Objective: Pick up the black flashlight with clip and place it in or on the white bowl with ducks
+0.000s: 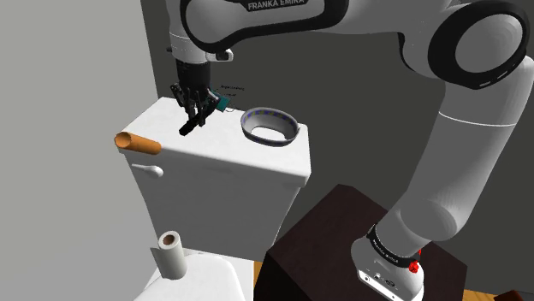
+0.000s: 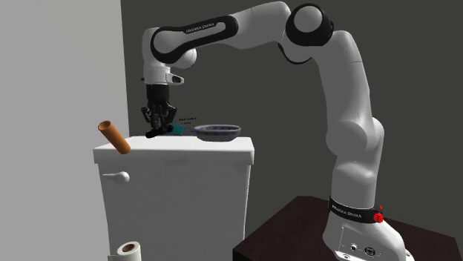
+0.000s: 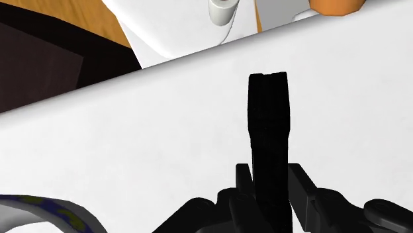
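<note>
I have the pincer [image 1: 193, 104] pinching the black flashlight [image 1: 192, 122] by one end, its body poking out past the fingers [image 3: 299, 182] over the white toilet tank lid [image 1: 222, 158]. In the shoulder view, the white bowl [image 1: 259, 134] with blue rim markings sits on the lid at the flashlight's 3 o'clock, and an orange tube [image 1: 137, 143] lies at its 8 o'clock. The arm [image 2: 202, 28] reads "FRANKA EMIKA"; I cannot read the small print beside the pincer.
</note>
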Motion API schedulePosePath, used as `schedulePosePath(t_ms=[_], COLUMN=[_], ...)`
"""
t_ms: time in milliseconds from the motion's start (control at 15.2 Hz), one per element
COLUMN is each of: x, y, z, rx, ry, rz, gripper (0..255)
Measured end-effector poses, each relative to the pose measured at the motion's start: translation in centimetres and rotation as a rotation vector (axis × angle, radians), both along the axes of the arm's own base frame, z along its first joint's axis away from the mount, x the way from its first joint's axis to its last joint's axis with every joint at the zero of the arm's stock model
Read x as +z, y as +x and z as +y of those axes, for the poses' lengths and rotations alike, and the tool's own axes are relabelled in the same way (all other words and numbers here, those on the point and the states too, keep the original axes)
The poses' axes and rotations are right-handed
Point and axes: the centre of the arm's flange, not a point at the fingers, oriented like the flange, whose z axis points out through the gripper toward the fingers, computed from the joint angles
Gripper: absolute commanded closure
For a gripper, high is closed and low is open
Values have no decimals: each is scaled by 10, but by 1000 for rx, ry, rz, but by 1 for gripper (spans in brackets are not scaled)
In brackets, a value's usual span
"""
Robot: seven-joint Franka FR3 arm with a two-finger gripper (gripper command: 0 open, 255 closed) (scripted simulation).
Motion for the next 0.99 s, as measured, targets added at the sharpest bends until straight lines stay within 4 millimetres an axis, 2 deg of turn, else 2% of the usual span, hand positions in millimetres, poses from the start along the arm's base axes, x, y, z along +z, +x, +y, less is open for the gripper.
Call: schedulePosePath(t_ms=[990], x=[78], y=[0], z=[1], rx=[0], ry=[0], rz=[0], gripper=[255])
